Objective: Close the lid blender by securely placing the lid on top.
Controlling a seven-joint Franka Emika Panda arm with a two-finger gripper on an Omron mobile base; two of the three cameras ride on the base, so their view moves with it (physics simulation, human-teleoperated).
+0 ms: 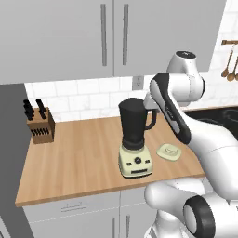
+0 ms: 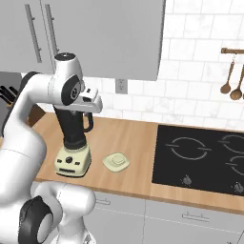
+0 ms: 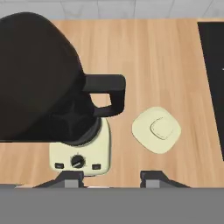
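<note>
The blender (image 1: 135, 139) stands on the wooden counter (image 1: 79, 158), a dark jar with a side handle on a cream base, its top uncovered. The pale cream-green lid (image 1: 168, 151) lies flat on the counter just right of the base, apart from it. From the right base view, the blender (image 2: 74, 138) and lid (image 2: 116, 162) sit below my hand (image 2: 90, 102), which hovers level with the jar's top. In the hand view my gripper (image 3: 112, 177) is open and holds nothing, above the blender (image 3: 65, 109) and the lid (image 3: 156, 130).
A knife block (image 1: 39, 124) stands at the counter's back left. A black cooktop (image 2: 200, 159) lies to the right of the lid. Wooden utensils (image 2: 231, 81) hang on the tiled wall, and upper cabinets (image 1: 93, 37) overhang the counter.
</note>
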